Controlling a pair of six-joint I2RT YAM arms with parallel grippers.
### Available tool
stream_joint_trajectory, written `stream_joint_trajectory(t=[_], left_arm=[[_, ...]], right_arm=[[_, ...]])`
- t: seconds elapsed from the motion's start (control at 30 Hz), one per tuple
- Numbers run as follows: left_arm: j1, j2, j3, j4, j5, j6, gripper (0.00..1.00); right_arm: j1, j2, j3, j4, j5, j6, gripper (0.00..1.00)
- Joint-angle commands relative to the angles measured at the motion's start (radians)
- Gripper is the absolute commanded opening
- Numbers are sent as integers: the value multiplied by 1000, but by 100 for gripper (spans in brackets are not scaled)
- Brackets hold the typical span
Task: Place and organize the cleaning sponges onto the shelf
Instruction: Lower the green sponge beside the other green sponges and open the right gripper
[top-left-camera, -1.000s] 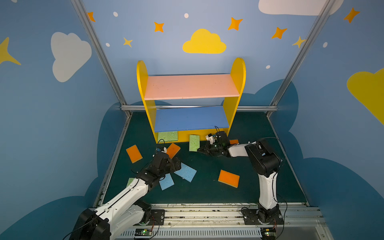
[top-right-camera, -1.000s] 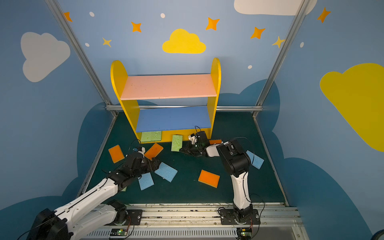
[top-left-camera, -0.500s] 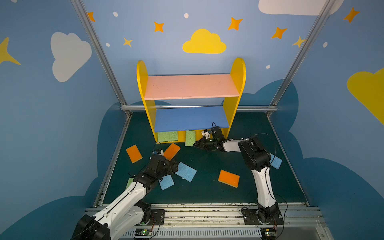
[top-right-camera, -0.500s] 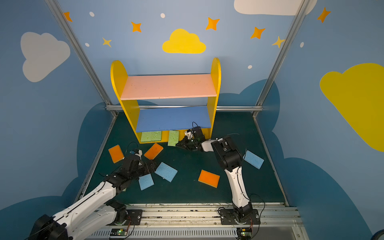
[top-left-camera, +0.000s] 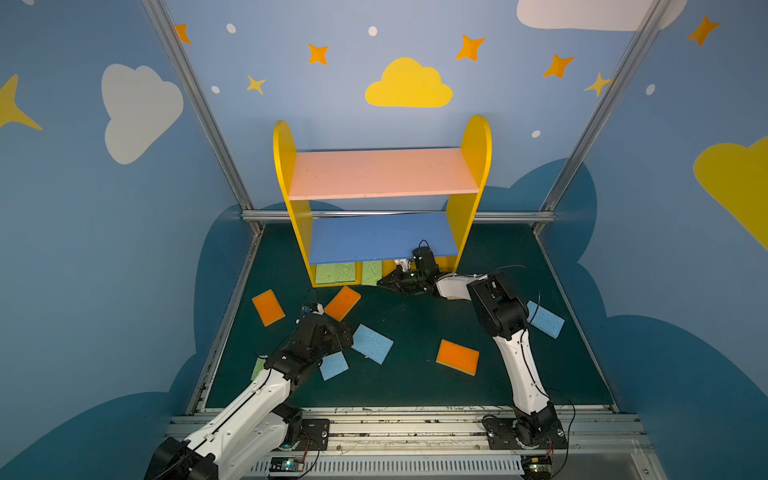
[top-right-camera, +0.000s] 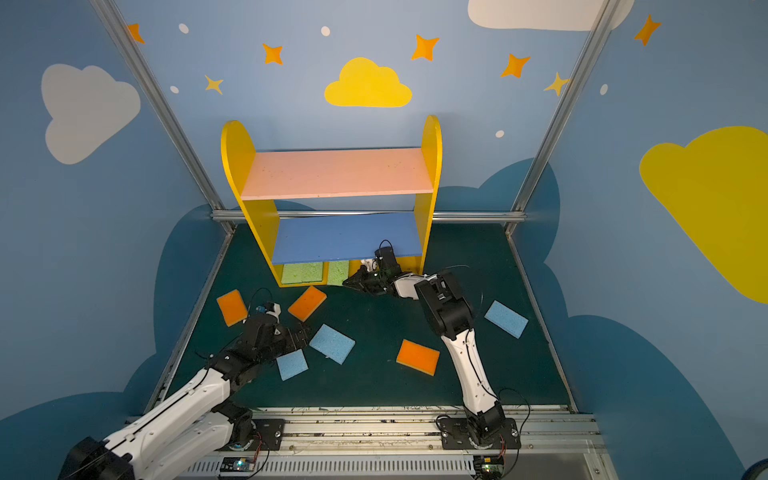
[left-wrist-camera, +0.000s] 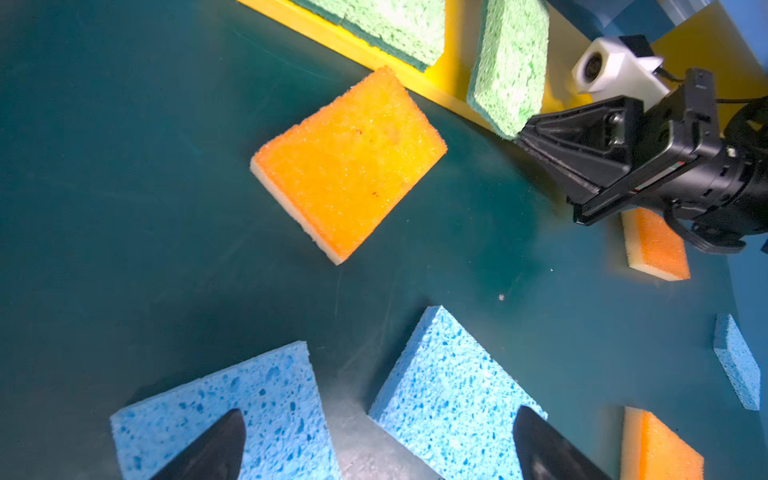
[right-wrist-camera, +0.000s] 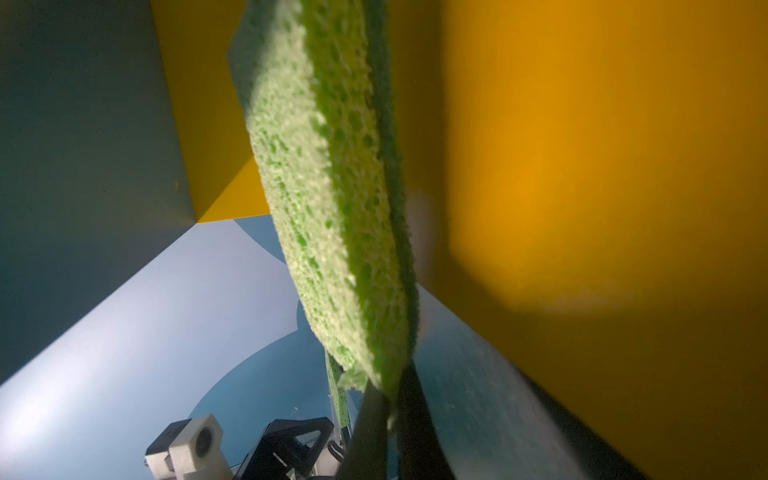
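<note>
Right hand (top-left-camera: 381, 284) is clenched on the near corner of a green sponge (top-left-camera: 371, 272), low at the front of the shelf (top-left-camera: 286, 174) and under the blue board (top-left-camera: 382, 241). That sponge reaches in over the yellow bottom board (left-wrist-camera: 446, 79). Whether it rests on the board or hangs just above it is hard to say, as the right wrist view is blurred. Just beside it on the same board lie more green sponges (top-left-camera: 336, 272), seemingly two, side by side.

Left hand (left-wrist-camera: 380, 442) hangs released with its jaws wide apart, low over two blue sponges (left-wrist-camera: 257, 407) that lie near each other on the green worktop (top-left-camera: 415, 320); one fingertip stands above each. A third blue sponge (top-left-camera: 544, 319) lies well apart, on the far side of the right arm.

Three orange sponges (top-left-camera: 342, 303) lie scattered flat on the worktop, orange face up. A fourth orange sponge (left-wrist-camera: 654, 245) lies partly hidden beneath the right hand.
</note>
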Motion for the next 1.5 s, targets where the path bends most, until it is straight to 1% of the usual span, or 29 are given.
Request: stream_joint_trajectory(t=[0.0,0.57,0.67,0.97,1.17,1.3,1.37,1.47], left_arm=[[7,-13,-11,-3,-10,12,99],[19,-3,-18,4,-8,17,100],[18,5,-19,7,-9,18,100],[20,34,-18,27,-7,24,99],[20,81,-1,30,-3,25,100],[20,82,-1,33,0,25,99],[22,75,-4,32,-1,26,100],[21,61,-8,30,-3,25,100]], right_arm=[[2,56,44,-6,-19,26,0],[1,123,138,-53,-13,18,0],[2,132,148,-55,-15,18,1],[-13,137,145,-65,-18,8,2],[-17,137,141,-71,-22,-2,2],[-20,139,143,-78,-21,-8,2],[-20,138,142,-80,-21,-8,4],[-21,131,141,-75,-18,-12,13]])
